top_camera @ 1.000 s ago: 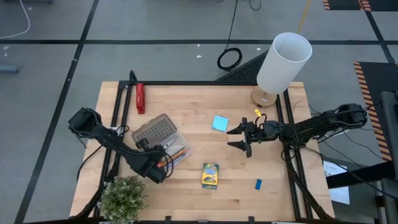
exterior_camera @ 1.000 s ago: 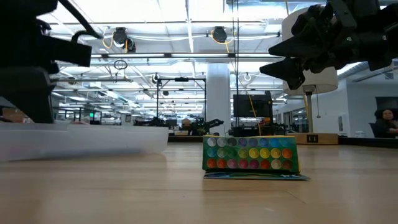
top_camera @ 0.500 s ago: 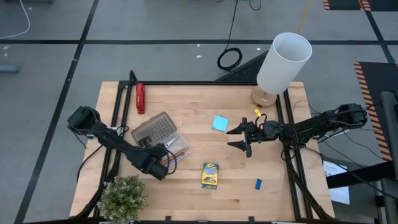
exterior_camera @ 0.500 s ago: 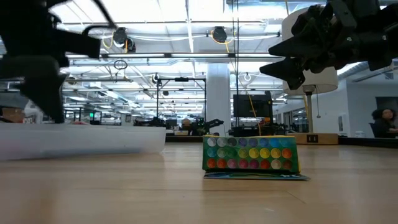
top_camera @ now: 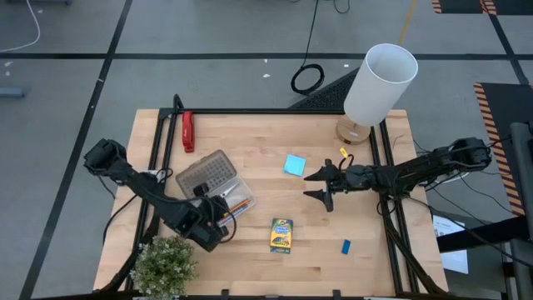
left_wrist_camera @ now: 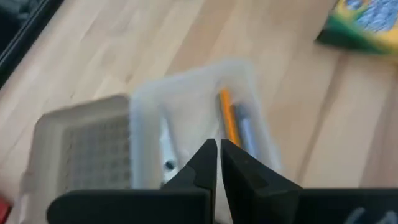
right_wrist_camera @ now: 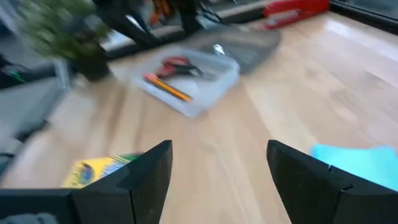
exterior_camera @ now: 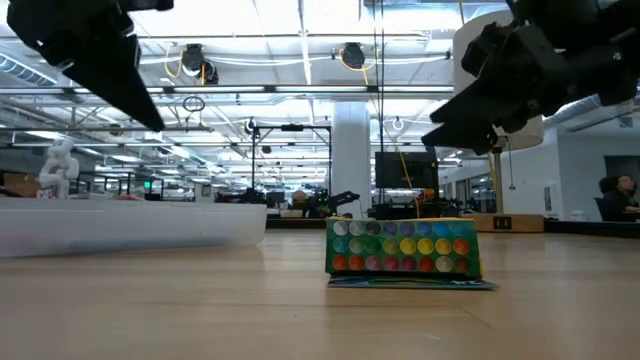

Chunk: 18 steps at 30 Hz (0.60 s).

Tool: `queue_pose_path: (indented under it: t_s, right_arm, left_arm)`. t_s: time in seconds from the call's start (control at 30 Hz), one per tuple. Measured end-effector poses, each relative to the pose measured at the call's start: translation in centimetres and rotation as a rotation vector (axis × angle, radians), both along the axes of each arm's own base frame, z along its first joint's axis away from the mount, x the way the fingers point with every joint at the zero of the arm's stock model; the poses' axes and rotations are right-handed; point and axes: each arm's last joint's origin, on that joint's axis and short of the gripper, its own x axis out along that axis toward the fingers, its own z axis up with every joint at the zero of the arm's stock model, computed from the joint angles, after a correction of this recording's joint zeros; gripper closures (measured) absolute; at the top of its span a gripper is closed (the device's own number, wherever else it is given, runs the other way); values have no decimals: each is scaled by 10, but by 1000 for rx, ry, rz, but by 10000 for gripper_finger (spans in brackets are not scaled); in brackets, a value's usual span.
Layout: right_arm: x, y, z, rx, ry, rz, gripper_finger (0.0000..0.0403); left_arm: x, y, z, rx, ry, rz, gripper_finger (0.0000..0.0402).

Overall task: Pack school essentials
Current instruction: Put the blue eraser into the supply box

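Table (top_camera: 258, 137) of light wood, a white lamp (top_camera: 379, 83) at the far right corner, well behind the right gripper. Clear plastic case (top_camera: 218, 185) with its grey dotted lid folded open sits just ahead of the left gripper (top_camera: 218, 223) – in the left wrist view the two dark fingers (left_wrist_camera: 205, 163) are pressed nearly together, holding nothing, tips poised above the case's open tray. Potted plant (top_camera: 164, 262) close in front of the left arm at the near edge. Inside the case: red-handled scissors (right_wrist_camera: 179, 65), orange pencil (left_wrist_camera: 228, 120) and a blue pen (left_wrist_camera: 244, 132) beside it, right under the left fingertips. Red bar-shaped tool (top_camera: 188, 131) lies at the far left edge, well beyond the case.

Right gripper (top_camera: 320, 184) hangs above the table with fingers spread wide, empty – yellow-green crayon box (top_camera: 281, 235) lies nearer the front edge, between the two grippers, apart from both. Light-blue square notepad (top_camera: 294, 165) lies just beside the right gripper's far finger, not touched. Tiny blue eraser (top_camera: 346, 246) sits near the front edge, off to the right gripper's near side.
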Motion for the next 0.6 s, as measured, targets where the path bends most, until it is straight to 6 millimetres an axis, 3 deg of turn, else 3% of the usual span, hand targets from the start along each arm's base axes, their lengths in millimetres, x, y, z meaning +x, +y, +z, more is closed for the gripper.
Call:
queue_pose_path:
  t_s: [0.3,0.6]
  right_arm:
    - [8,9,9,-86,203,-23,149]
    - [10,34,26,-93,288,79,149]
  left_arm:
    - [7,-12,4,18,-95,-94,376]
    - [10,-17,6,14,-121,-137,376]
